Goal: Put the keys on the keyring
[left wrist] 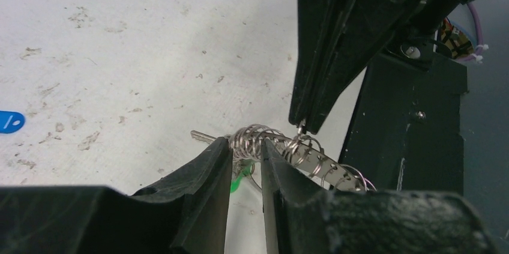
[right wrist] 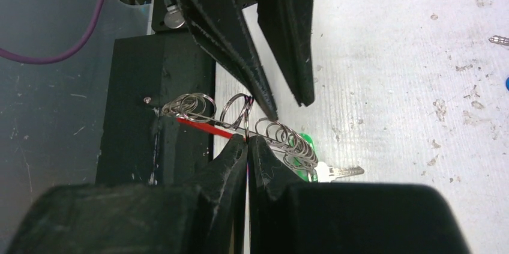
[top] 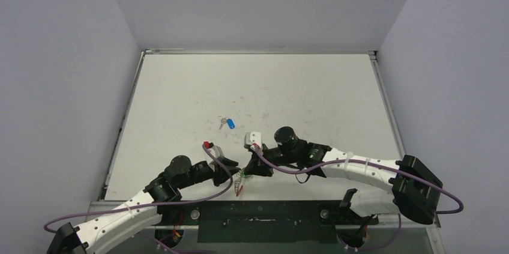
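Observation:
The keyring (left wrist: 258, 139), a stretched silvery coil with a red sleeve (right wrist: 204, 127), hangs just above the table's near edge between both grippers. My left gripper (left wrist: 246, 146) is part open at one bunch of coils. My right gripper (right wrist: 247, 140) is shut on a single loop beside the red sleeve. In the left wrist view its fingertips (left wrist: 303, 123) come down from above. The green-headed key (right wrist: 307, 143) hangs among the coils under the left gripper, its blade (right wrist: 342, 172) pointing away. The blue-headed key (top: 230, 123) lies loose on the table, farther out.
The black base plate (top: 258, 221) runs along the near edge, right under the keyring. Purple cables (top: 312, 170) loop over both arms. Grey walls (top: 72, 86) close in the white table (top: 270, 86) on three sides.

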Tool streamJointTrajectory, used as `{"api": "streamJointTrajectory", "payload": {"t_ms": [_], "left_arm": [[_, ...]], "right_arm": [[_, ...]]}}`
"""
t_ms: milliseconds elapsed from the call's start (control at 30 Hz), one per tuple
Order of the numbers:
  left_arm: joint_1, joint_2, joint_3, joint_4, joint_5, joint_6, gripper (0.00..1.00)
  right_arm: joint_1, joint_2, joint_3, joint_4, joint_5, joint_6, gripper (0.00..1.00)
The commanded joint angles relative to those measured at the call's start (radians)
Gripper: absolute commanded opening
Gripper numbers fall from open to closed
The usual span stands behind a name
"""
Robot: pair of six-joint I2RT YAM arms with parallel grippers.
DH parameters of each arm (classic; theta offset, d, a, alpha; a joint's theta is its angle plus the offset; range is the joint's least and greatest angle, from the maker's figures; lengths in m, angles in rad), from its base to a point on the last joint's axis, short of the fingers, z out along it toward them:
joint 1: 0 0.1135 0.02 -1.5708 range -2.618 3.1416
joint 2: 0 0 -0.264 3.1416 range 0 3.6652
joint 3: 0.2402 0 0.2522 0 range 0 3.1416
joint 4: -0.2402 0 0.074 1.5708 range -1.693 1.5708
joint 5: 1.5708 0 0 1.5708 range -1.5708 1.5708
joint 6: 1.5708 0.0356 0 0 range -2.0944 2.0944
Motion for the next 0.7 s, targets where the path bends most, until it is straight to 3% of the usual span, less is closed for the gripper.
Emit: {"api": "streamJointTrajectory", "payload": {"t_ms": [0, 300, 667], "left_arm": [[-0.051, 0.016, 0.038, 0.009, -0.024, 0.036, 0.23], [-0.169, -0.025, 0.050, -0.055, -0.129, 0.041, 0.19], [-0.218, -0.021, 0.066, 0.003, -0.180, 0.036, 0.18]], "right_arm": [[-0.012, -0.034, 0.009, 0.041, 0.005, 0.014, 0.00], [-0.026, -0.048, 0.009, 0.031, 0.056, 0.031, 0.00], [-0.028, -0.041, 0.014, 0.028, 0.052, 0.038, 0.00]]}}
